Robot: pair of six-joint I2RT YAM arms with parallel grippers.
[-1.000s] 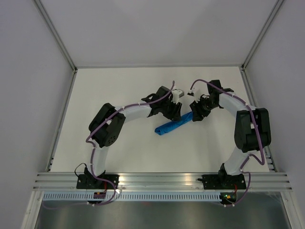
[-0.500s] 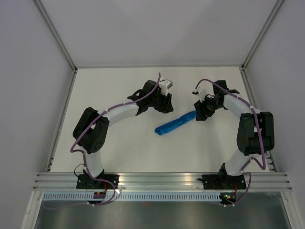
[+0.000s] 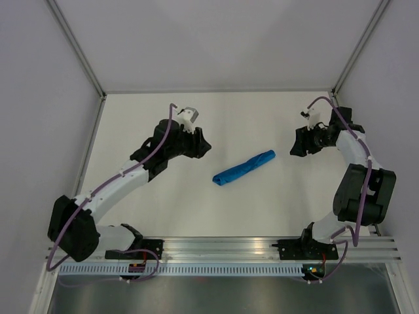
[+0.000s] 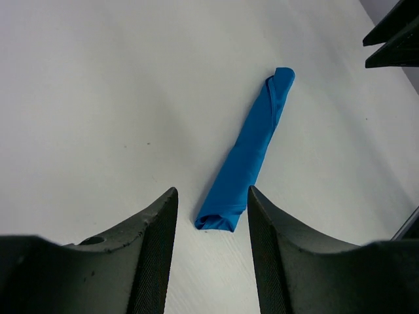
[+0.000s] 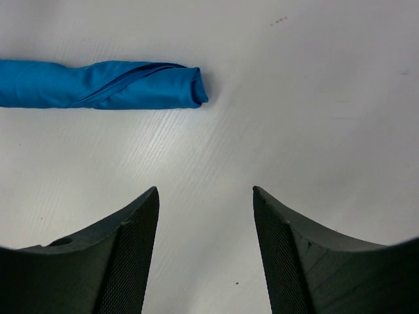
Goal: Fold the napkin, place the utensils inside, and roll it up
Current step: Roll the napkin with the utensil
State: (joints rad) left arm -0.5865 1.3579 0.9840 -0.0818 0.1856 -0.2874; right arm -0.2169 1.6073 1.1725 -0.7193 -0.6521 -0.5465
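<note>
The bright blue cloth napkin [image 3: 243, 168], rolled into a slim tube, lies diagonally on the white worktop [image 3: 262, 209] between the 2 arms. The left gripper [image 3: 203, 148] and right gripper [image 3: 296, 146] are released (both apart from it).

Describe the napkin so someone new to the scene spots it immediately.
On the white table seen from above, look between the left arm and the right arm. The napkin lies there as a tight roll, slanting from near-left to far-right, touching neither arm. It is the only bright blue thing there.
</note>
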